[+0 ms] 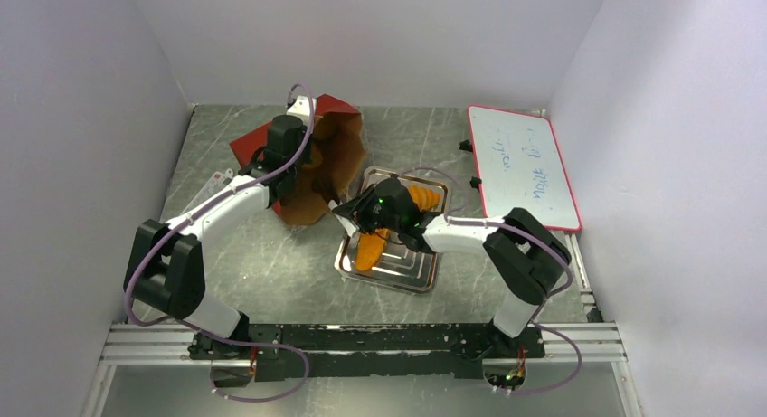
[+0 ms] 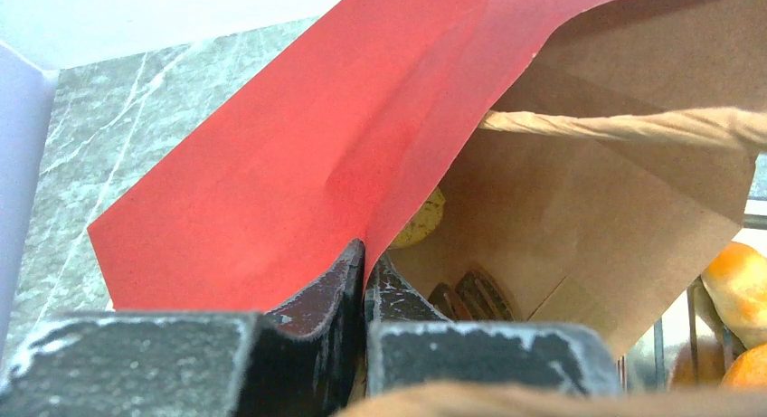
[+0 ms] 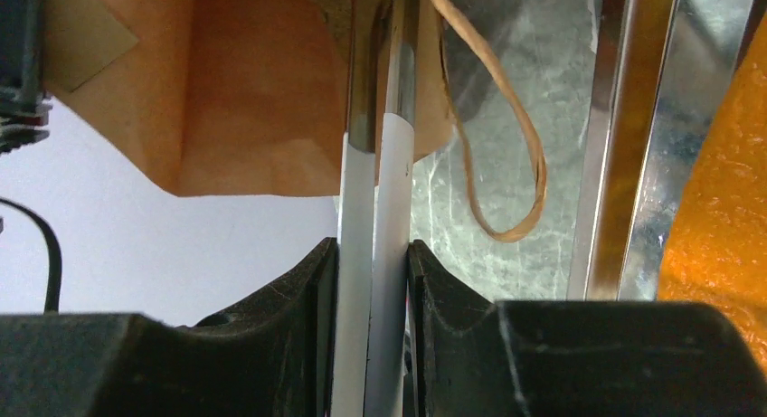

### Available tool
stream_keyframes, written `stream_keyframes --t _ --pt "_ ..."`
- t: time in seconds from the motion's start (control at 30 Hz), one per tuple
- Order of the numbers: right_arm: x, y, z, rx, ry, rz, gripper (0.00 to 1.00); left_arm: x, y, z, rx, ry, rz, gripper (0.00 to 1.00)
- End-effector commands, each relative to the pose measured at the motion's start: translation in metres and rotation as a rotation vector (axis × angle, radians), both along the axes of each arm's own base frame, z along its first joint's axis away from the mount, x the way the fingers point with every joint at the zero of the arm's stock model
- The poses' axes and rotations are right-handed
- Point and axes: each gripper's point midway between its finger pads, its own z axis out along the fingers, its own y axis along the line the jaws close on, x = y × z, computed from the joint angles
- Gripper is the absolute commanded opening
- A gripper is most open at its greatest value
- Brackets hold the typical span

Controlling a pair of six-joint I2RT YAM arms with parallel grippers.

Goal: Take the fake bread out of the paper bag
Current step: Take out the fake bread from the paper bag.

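Left gripper (image 2: 366,259) pinched shut on flimsy paper bag (image 2: 298,164) rim — right gripper (image 3: 373,254) clamping tongs (image 3: 375,182). Probably light, slick fake bread (image 2: 737,277) — take across ridges.

Bright, even light overhead, soft shadows; glare streaks the metal tray (image 3: 624,164) at right, bottom foreground blurred in both wrist views.

Several fake breads (image 1: 421,196) (image 1: 370,251); one each: paper bag (image 1: 330,159), tray (image 1: 411,272), whiteboard (image 1: 525,168), tongs (image 3: 393,254).
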Motion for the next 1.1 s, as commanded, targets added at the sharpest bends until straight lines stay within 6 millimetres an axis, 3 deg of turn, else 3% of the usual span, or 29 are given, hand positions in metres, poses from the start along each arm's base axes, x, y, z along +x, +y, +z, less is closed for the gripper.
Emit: stream_keyframes --t 0.0,0.37,1.07 --pt "0.008 0.013 0.021 0.141 0.034 -0.033 0.33 0.002 -0.002 0.024 -0.058 -0.084 0.003 0.07" --pt "0.018 0.022 0.012 0.271 0.117 -0.096 0.41 0.0 -0.006 0.021 -0.056 -0.076 -0.008 0.07" --pt "0.043 0.022 0.005 0.396 0.144 -0.225 0.42 -0.011 -0.011 0.021 -0.049 -0.067 -0.018 0.07"
